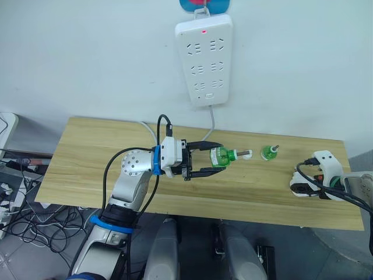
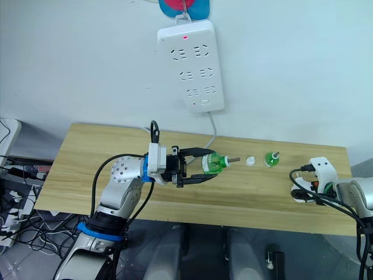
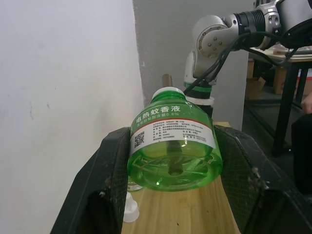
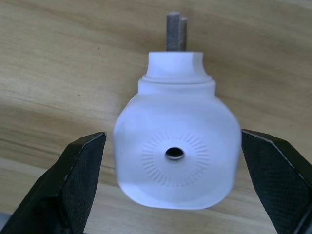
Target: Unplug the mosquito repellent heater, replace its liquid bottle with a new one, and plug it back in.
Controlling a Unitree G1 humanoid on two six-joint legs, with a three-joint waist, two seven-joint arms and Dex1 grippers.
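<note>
Green and see-through, the liquid bottle (image 1: 220,156) sits pinched in the left gripper (image 1: 211,157) above the wooden table (image 1: 87,151), wick end pointing toward a small white cap (image 1: 247,154) and a second green bottle (image 1: 268,153); the power strip (image 1: 204,58) hangs on the wall behind.

Left wrist view: both pads press the bottle's belly — smooth, light plastic, likely slippery, so the labelled middle looks the safest hold.

Right wrist view: the mosquito repellent heater (image 4: 178,156) lies on the wood between the right gripper's (image 4: 178,168) spread fingers, not touched. It looks stiff and light; I'd clamp its flat sides.
</note>
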